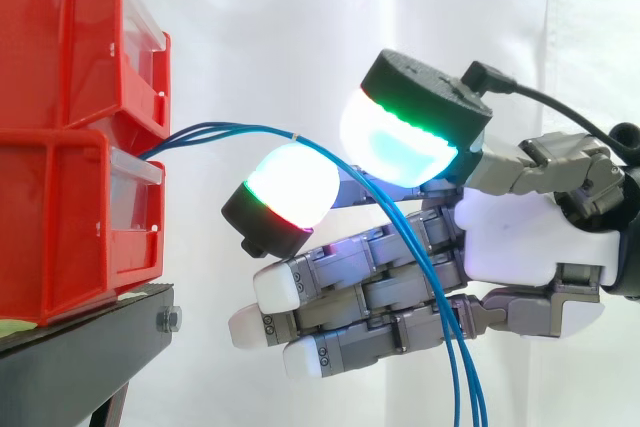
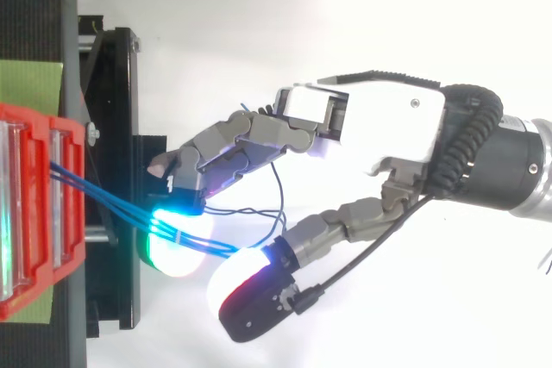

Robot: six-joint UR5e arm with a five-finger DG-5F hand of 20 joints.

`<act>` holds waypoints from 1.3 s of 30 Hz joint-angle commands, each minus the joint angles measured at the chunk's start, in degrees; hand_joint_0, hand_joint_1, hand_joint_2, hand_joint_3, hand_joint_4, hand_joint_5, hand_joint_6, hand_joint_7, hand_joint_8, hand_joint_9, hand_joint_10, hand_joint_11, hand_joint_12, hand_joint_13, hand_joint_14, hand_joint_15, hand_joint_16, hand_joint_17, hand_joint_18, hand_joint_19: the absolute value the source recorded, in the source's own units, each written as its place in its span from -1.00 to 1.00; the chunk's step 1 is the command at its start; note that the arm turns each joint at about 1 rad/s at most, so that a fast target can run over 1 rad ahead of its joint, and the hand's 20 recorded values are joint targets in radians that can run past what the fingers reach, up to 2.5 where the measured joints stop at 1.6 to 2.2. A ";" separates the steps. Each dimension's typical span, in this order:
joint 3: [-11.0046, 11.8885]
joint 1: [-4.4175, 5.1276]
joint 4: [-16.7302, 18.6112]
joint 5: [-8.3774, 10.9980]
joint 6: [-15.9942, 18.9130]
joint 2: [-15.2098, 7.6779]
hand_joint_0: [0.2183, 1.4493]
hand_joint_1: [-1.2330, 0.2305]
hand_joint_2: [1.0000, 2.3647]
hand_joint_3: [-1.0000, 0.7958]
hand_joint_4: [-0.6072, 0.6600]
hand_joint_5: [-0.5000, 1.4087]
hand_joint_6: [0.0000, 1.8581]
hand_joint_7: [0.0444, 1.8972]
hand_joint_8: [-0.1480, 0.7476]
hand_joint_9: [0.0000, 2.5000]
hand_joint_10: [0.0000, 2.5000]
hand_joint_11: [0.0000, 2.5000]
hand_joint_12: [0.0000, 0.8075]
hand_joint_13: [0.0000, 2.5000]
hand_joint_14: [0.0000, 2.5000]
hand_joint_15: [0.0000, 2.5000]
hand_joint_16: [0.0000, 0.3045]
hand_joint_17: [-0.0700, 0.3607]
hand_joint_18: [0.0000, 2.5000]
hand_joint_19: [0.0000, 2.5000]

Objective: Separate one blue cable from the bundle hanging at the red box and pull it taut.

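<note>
Two red bins (image 1: 70,137) stand stacked at the left on a black counter (image 1: 90,332), whose right edge juts a little past the foot of the lower bin. A green sheet (image 2: 30,84) lies under the bins and shows on either side of them from above.

A bundle of thin blue cables (image 1: 240,130) comes out of the gap between the two bins and runs right in a shallow arch. Past a small white tie (image 1: 295,135) it drops across the robot hand (image 1: 520,237) and leaves the side view at the bottom edge.

The robot hand comes in from the right and lies level, apart from the bin fronts, with only the cables spanning the gap of open air between them. I cannot tell whether it is clamped on the bundle or the cables merely lie across it.

Open room lies above and below the robot hand and to the right of the counter edge. A white curtain (image 1: 300,7) hangs behind.
</note>
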 commanded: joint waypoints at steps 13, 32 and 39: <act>0.00 -0.09 -0.70 -0.14 0.13 -0.01 -0.33 -0.28 -0.97 -0.19 0.13 -0.66 -0.07 0.03 0.04 -0.43 -0.99 -0.68 -0.33 -0.59 -1.00 -0.94 -0.80 -0.35 -0.64 -0.86; 0.00 0.00 -1.14 -0.14 0.13 -0.01 -0.14 -0.58 -1.00 -0.44 0.25 -0.67 -0.02 0.11 -0.01 -0.43 -0.99 -0.66 -0.32 -0.57 -1.00 -0.94 -0.79 -0.34 -0.59 -0.88; 0.00 -0.26 -1.32 -0.14 0.13 -0.01 -0.50 -0.37 -1.00 -0.44 0.25 -0.66 -0.04 0.03 0.05 -0.41 -0.99 -0.66 -0.29 -0.57 -1.00 -0.93 -0.77 -0.31 -0.60 -0.85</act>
